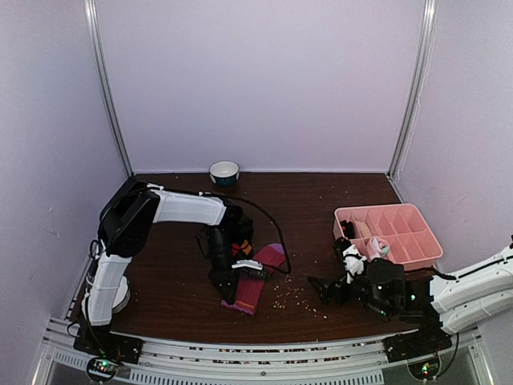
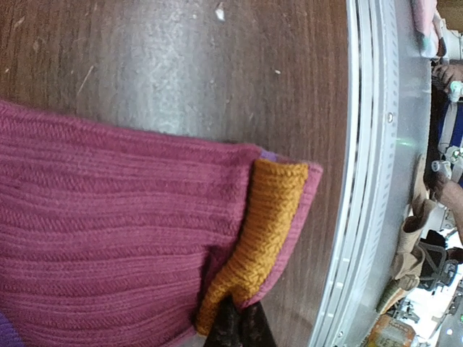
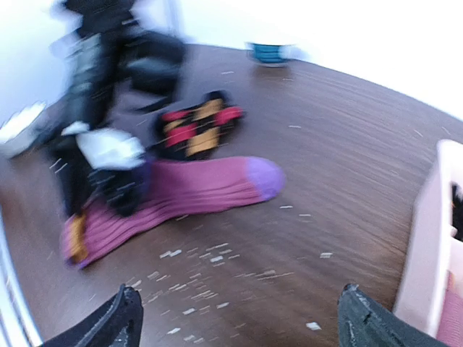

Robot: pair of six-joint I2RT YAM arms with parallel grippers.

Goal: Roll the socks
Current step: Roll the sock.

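Observation:
The purple-magenta sock [image 1: 255, 282] lies flat on the table in front of the left arm, orange cuff toward the near edge, lilac toe [image 3: 264, 176] toward the middle. The black argyle sock [image 1: 240, 247] lies crumpled just behind it; it also shows in the right wrist view [image 3: 194, 130]. My left gripper [image 2: 235, 322] is shut on the orange cuff [image 2: 264, 217] of the magenta sock, low at the table. My right gripper [image 1: 327, 289] is open and empty, low over the table to the right of the socks, fingertips [image 3: 123, 318] wide apart.
A pink divided tray [image 1: 389, 233] stands at the right, with a pale rolled bundle [image 1: 377, 247] at its near edge. A small blue-and-white bowl [image 1: 224, 172] sits at the back wall. Small pale crumbs [image 1: 292, 295] are scattered between the socks and my right gripper.

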